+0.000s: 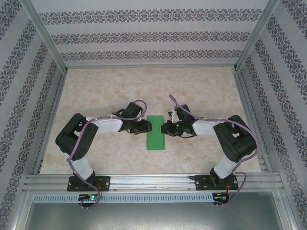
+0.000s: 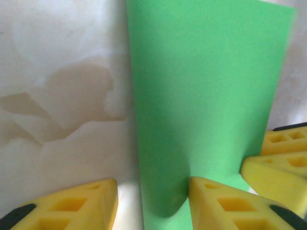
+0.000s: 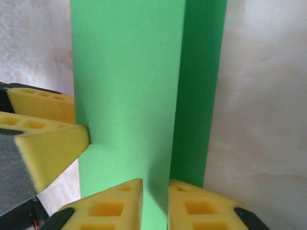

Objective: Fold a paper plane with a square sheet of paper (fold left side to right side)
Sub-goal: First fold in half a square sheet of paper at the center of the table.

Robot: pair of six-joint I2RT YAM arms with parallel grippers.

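Progress: we judge the first fold, left side over to right side, as made but not finished. The sheet of paper (image 1: 156,133) lies on the table (image 1: 120,91) as a narrow green rectangle, which fits a square folded once. In the right wrist view we see a lighter upper layer and a darker strip beside it along one long side of the sheet. Either the upper layer stands a little off the lower one or it falls short of its edge; we cannot tell which. In the left wrist view the sheet bulges slightly beside one finger, so it is not pressed flat there

Grippers: the left gripper (image 1: 148,126) sits at the sheet's left long edge, jaws partly open. One finger (image 2: 72,206) is off the sheet on bare table, the other rests on the sheet. The right gripper (image 1: 163,128) sits at the sheet's right long edge, jaws nearly together with a narrow gap. The upper layer's edge runs into that gap, and we read it as loose, not pinched

Left to do, by our judgement: press the crease flat, then all nose and wing folds; no paper plane shape yet

Count: sheet of paper, one; grippers, two, each with two yellow fingers; table, one
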